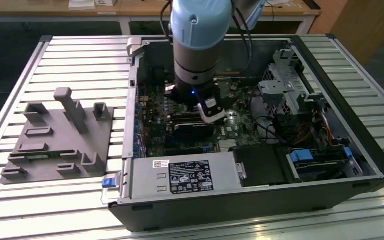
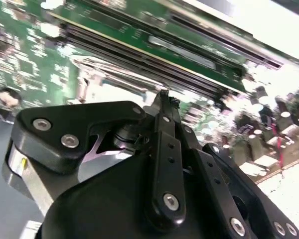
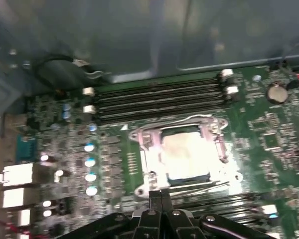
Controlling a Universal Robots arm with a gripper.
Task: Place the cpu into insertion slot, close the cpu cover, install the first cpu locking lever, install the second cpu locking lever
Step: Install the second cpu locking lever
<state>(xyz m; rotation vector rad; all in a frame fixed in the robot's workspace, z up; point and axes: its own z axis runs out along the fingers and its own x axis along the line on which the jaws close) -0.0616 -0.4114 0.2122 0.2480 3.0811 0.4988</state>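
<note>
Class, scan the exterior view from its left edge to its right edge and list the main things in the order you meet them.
Grey fixture → blue tab → label sticker → gripper → drive cage → blue latch.

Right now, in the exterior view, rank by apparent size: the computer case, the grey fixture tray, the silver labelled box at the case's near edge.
1. Computer case, by far the largest.
2. Grey fixture tray.
3. Silver labelled box, smallest, though it sits nearer the camera.
</note>
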